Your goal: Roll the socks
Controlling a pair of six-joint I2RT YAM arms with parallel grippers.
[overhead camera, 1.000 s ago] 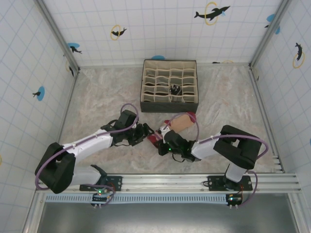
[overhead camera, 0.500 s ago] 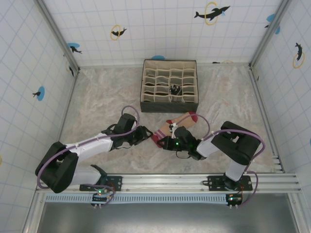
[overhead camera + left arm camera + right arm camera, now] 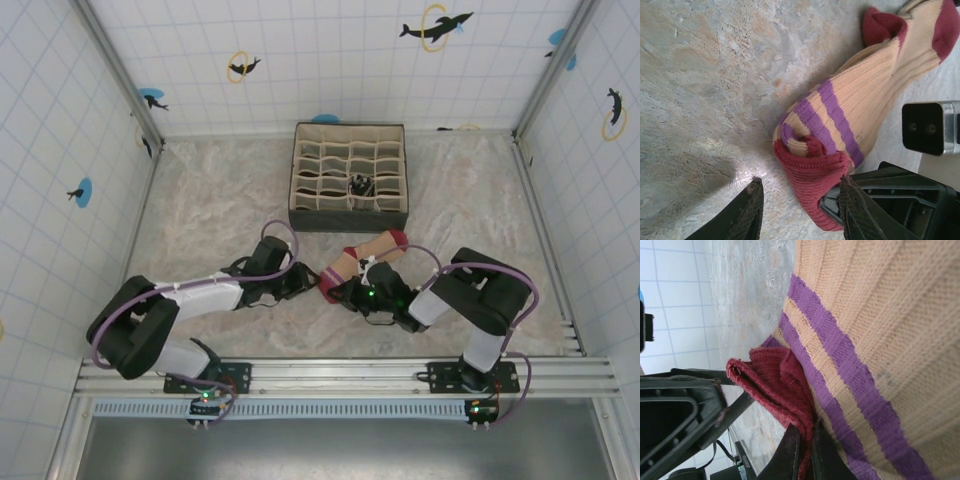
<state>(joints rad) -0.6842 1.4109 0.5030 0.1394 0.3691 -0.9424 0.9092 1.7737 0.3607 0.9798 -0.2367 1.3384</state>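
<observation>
The peach sock (image 3: 366, 253), with its dark red toe, heel and cuff and purple stripes, lies on the table in front of the box. Its cuff end (image 3: 810, 172) is folded over. My right gripper (image 3: 805, 450) is shut on the red cuff (image 3: 775, 385), low over the table (image 3: 342, 292). My left gripper (image 3: 800, 212) stands open, its fingers (image 3: 752, 210) on either side of that cuff; the left finger is clear of the fabric. In the top view the left gripper (image 3: 305, 282) faces the right one closely. A black-and-white sock (image 3: 360, 185) sits rolled in a cell of the box.
A dark fabric organizer box (image 3: 396, 215) with many cells stands just beyond the sock. The right arm's black body (image 3: 900, 200) and its wrist camera (image 3: 927, 127) sit right beside my left fingers. Tiled walls enclose the marbled table (image 3: 210, 210).
My left gripper has moved right up to the sock's cuff and its jaws have narrowed. The right gripper has shifted a little to the right with the cuff.
</observation>
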